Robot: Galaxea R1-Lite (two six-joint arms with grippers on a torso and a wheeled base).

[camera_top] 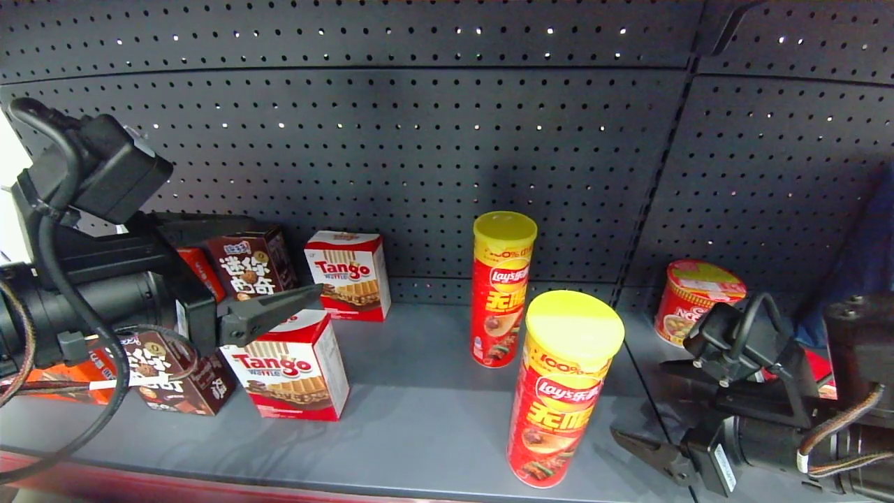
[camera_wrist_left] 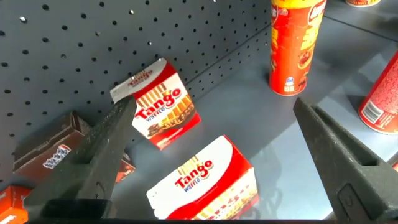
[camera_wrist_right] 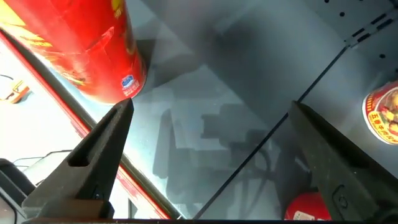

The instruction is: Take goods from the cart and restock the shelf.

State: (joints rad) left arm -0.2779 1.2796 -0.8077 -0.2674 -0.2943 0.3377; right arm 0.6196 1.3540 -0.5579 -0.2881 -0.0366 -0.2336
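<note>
My left gripper (camera_wrist_left: 214, 107) hangs open and holds nothing, just above the front wafer box (camera_wrist_left: 205, 183), which lies near the shelf's left side (camera_top: 293, 367). One of its fingers (camera_top: 272, 311) points right over that box. A second wafer box (camera_top: 347, 274) stands behind, against the pegboard. Two red chip cans with yellow lids stand mid-shelf, one at the back (camera_top: 501, 288) and one near the front edge (camera_top: 562, 388). My right gripper (camera_wrist_right: 211, 106) is open and holds nothing, low at the shelf's front right, just right of the front can (camera_wrist_right: 81, 50).
Brown cookie boxes (camera_top: 251, 264) (camera_top: 178, 377) and an orange box (camera_top: 70, 381) crowd the far left. A cup of noodles (camera_top: 697, 300) stands in the right bay beyond the shelf divider (camera_top: 639, 391). Bare grey shelf (camera_top: 426, 412) lies between the wafer boxes and the cans.
</note>
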